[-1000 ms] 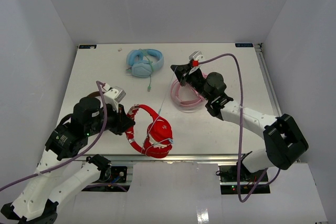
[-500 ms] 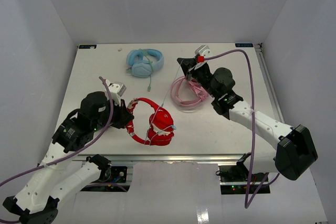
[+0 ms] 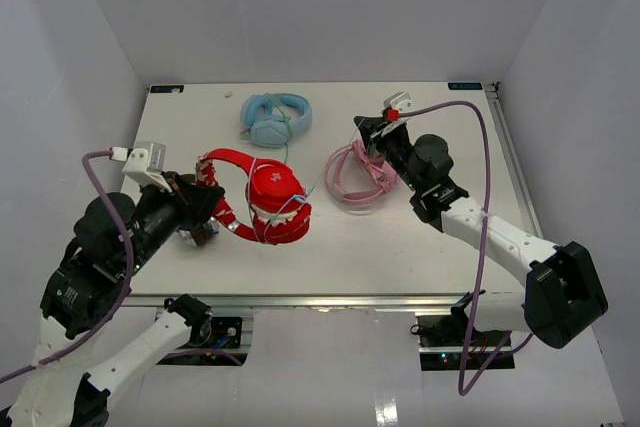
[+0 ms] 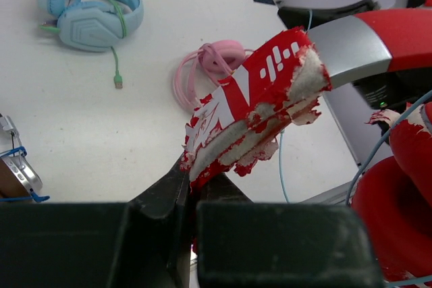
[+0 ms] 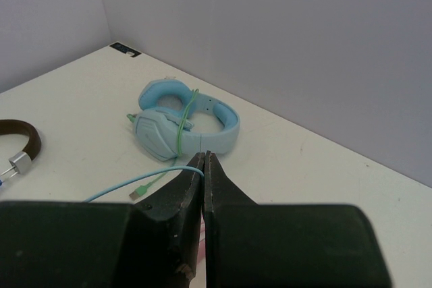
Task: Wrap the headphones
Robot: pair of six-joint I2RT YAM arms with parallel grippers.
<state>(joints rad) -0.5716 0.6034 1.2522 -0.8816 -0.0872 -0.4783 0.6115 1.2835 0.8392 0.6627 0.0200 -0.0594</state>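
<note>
There are four pairs of headphones over the one white table [image 3: 200, 127]: the red headphones [image 3: 275, 192], the light-blue headphones [image 3: 272, 119] near the far edge, the pink headphones [image 3: 355, 175] nearer the right edge, and the brown headphones near the left edge. There is also one pale-blue cable [image 5: 135, 183] and one green cable [image 5: 179, 126]. There are two robot arms, the left arm [image 3: 110, 247] and the right arm [image 3: 490, 237], and each has one gripper, so that makes two: the left gripper [image 4: 189, 173] and the right gripper [image 5: 204, 156].
</note>
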